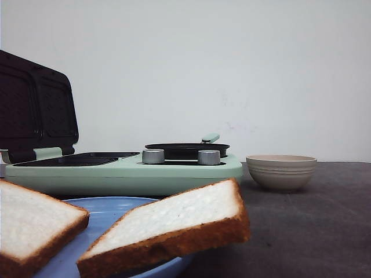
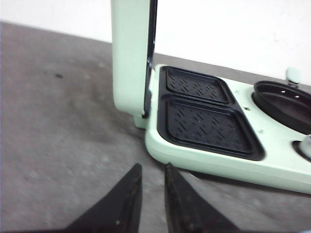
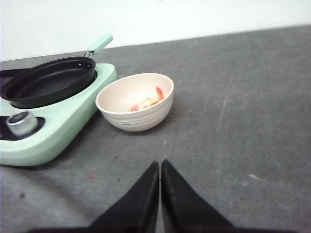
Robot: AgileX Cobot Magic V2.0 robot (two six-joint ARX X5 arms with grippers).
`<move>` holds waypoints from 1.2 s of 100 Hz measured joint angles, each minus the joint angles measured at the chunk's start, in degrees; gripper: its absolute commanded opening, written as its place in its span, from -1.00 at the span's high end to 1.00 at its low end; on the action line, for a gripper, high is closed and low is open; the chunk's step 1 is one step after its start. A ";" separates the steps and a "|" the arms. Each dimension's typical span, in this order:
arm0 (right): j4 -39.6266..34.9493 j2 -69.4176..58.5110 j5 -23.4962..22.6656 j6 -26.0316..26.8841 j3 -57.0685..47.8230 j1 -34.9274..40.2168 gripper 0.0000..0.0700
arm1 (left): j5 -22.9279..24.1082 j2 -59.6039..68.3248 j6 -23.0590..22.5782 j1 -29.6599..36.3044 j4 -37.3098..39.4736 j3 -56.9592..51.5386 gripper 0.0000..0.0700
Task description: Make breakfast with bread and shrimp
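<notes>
While my right gripper (image 3: 160, 167) is hanging pinched closed and empty, I am thinking: open wide, pinch the shrimp (image 3: 147, 100) softly in its bowl (image 3: 135, 116).

A pale mint-green breakfast maker (image 2: 204, 155) sits on the grey table (image 2: 58, 145), its lid (image 2: 130, 53) raised upright beside two black ridged grill plates (image 2: 204, 116). The left gripper (image 2: 151, 174) hovers near its edge, black fingers (image 2: 129, 194) slightly parted around nothing.

The mint-green breakfast maker (image 1: 122, 174) looks like smooth, satin plastic, with dull black ridged grill plates (image 2: 206, 121) and brushed metal knobs (image 1: 153, 156). The beige ribbed bowl (image 3: 135, 102) seems glazed ceramic. The grey tabletop (image 3: 233, 145) is matt and grainy.
</notes>
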State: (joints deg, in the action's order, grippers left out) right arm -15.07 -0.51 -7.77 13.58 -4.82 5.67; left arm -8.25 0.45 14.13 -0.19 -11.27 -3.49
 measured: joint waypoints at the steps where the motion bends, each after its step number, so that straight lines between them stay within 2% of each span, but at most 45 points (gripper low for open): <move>1: -0.52 -0.07 -0.02 0.22 -0.46 0.00 1.00 | -0.31 0.04 0.20 0.00 -0.24 -0.28 0.99; 13: -4.09 -2.78 -0.33 3.34 -5.64 0.00 1.00 | -2.05 2.08 1.27 0.04 -3.48 -5.57 0.99; 29: -7.17 -10.82 -4.72 7.78 -9.99 0.00 1.00 | -6.32 7.98 2.43 0.04 -6.71 -12.92 0.99; 39: -10.78 -17.09 -6.19 8.52 -14.16 0.00 1.00 | -9.77 12.81 2.91 0.04 -8.96 -18.38 0.99; 61: -17.07 -29.44 -11.04 7.61 -23.04 0.00 1.00 | -11.21 23.61 1.95 0.04 -18.84 -28.41 0.99; 76: -17.27 -32.74 -14.56 7.23 -25.27 0.00 1.00 | -14.88 28.15 1.20 0.11 -22.86 -29.83 0.99; 86: -16.94 -32.52 -14.75 7.21 -25.31 0.00 1.00 | -17.53 29.31 0.85 0.20 -25.18 -29.83 0.99; 99: -17.11 -32.46 -15.39 7.23 -25.31 0.00 1.00 | -18.80 29.59 0.79 0.22 -27.28 -29.83 0.90; 116: -17.11 -32.48 -16.26 7.23 -25.31 0.00 1.00 | -19.23 29.66 0.81 0.22 -30.47 -29.83 0.88; 120: -17.11 -32.48 -16.50 7.21 -25.31 0.00 1.00 | -19.78 29.90 0.81 0.22 -31.30 -29.83 0.79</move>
State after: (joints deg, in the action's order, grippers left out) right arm -32.18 -32.99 -24.27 20.80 -30.13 5.67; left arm -28.03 30.35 14.94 0.03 -42.57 -33.32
